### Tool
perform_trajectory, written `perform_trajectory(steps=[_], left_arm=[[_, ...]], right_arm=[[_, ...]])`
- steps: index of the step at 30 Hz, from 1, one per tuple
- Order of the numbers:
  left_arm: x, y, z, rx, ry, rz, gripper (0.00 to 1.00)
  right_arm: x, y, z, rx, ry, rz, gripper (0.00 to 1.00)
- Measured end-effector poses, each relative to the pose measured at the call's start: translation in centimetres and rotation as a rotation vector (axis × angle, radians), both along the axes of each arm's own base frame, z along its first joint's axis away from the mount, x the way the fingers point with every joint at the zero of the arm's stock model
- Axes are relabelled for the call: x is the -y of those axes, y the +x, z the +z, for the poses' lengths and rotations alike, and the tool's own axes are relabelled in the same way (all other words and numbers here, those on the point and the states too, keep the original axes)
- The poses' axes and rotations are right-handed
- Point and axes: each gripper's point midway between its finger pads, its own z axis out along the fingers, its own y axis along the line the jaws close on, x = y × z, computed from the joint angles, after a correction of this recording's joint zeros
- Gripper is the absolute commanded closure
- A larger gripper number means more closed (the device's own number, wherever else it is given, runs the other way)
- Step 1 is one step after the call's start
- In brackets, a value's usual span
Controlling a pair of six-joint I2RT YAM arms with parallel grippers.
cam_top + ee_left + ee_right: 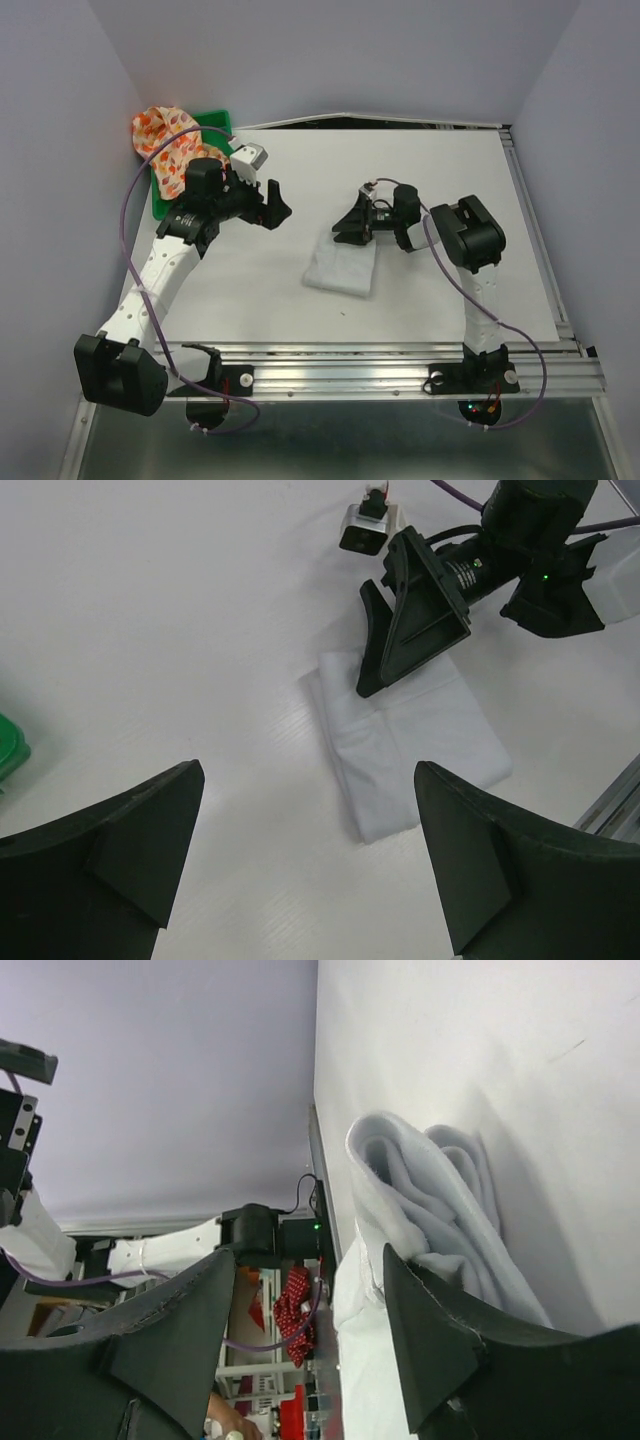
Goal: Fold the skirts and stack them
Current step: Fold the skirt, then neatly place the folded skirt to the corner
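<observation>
Closest to the lens in the left wrist view, the left gripper (305,815) had its jaws spread wide with nothing between them, hovering over bare table (150,610) to the left of the white skirt (410,750). That skirt lay near the table's middle as a tidy folded rectangle, layers doubled along one edge. The right gripper (352,225) stood at the white skirt's far edge, jaws apart and gripping nothing; its tips were at the cloth's thick fold, though whether they pressed it or hung just above could not be told. The printed skirt (165,135) sat bunched and unfolded well to the left of the white skirt and beyond it, heaped on the green tray (215,120) in the corner. I judged the white skirt's folding done or nearly so, so the task stood about halfway. The next move would call for the left gripper to reach away from the white skirt, pinch the printed skirt by an edge, draw it onto open table beside the white skirt and spread it flat before any fold; bunched cloth could snag on the tray rim.
</observation>
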Motion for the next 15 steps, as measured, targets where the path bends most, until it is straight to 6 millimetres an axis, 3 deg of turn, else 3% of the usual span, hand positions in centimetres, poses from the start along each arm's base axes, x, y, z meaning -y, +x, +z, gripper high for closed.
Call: perform_trajectory(steps=[2,5,8,10,12,15], left_arm=[[-0.1,0.0,-0.1,-0.001,0.001,0.004,0.02],[-0.1,0.1,-0.1,-0.001,0.001,0.006,0.01],[-0.2,0.1,-0.1,-0.001,0.003,0.011,0.01],[-0.4,0.3,-0.1,0.000,0.008,0.024,0.01],[-0.8,0.6,-0.2,0.001,0.017,0.050,0.01],[-1.4,1.1,0.1,0.009,0.028,0.093,0.01]], right_arm=[[0.8,1.2,-0.3,0.020,-0.017,-0.006,0.34],[2.2,4.6,-1.0,0.096,-0.088,-0.021,0.33],[3.8,9.4,-0.3,0.228,-0.206,-0.060,0.25],[4.9,11.6,0.2,0.291,-0.296,-0.090,0.22],[6.3,12.7,0.8,0.317,-0.398,-0.137,0.19],[8.2,12.4,2.7,0.330,-0.569,-0.212,0.20]])
